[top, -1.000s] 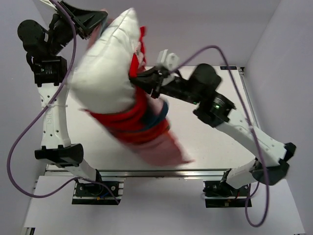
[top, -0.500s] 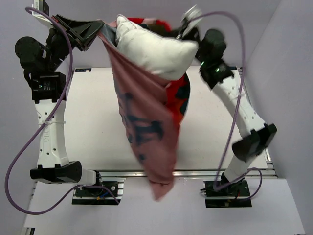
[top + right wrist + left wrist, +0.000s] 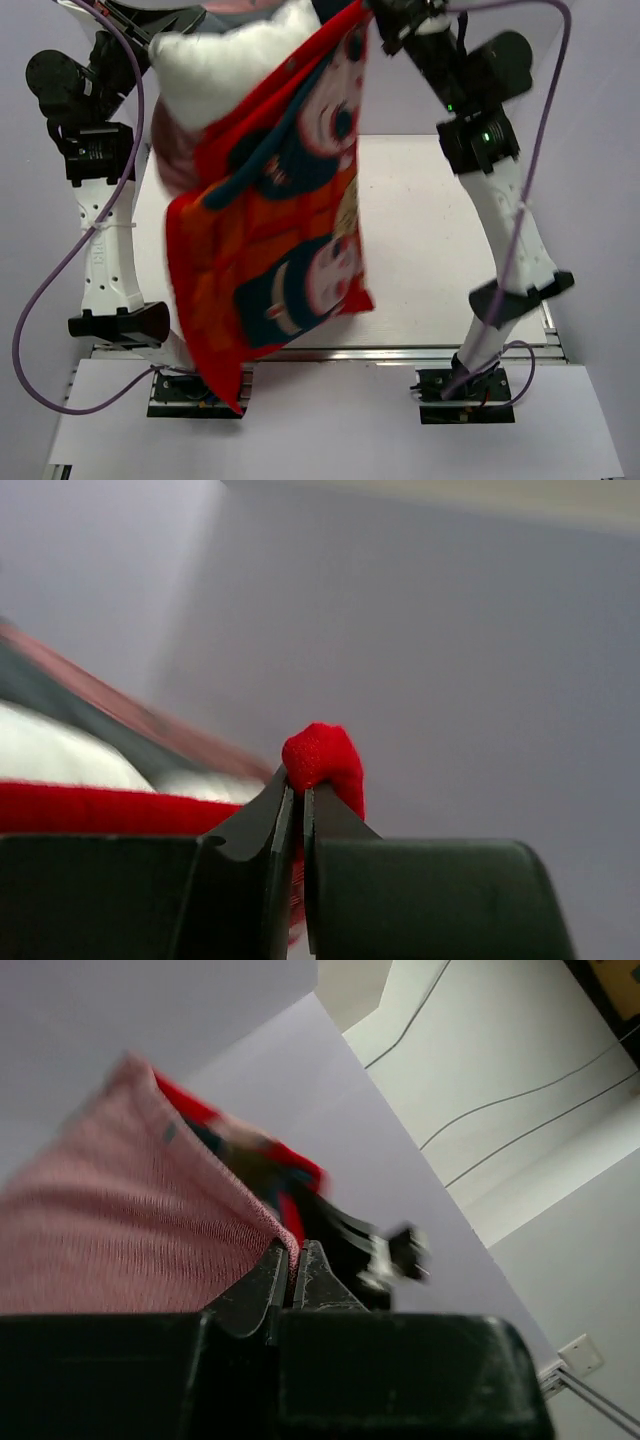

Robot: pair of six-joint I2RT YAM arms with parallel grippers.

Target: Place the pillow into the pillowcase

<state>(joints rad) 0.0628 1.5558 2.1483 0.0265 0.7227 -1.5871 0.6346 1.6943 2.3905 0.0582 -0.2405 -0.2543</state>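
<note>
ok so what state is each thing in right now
pillowcase: held up in the air, hanging limp between both grippers, printed side showing
pillow: raised, white end sticking out at the top, the rest hidden behind the case
left gripper: shut on the pillowcase edge
right gripper: shut on a red fold of pillowcase

hanging pillowcase (image 3: 270, 230) blocks left, right tabletop (image 3: 430, 250) open

The top camera looks down from behind the arms (image 3: 105, 250) onto the white table (image 3: 430, 220). Each wrist camera sits close behind its black fingers (image 3: 250, 1295) (image 3: 260, 815), tilted upward; all share the red printed fabric pillowcase (image 3: 280, 230).
</note>
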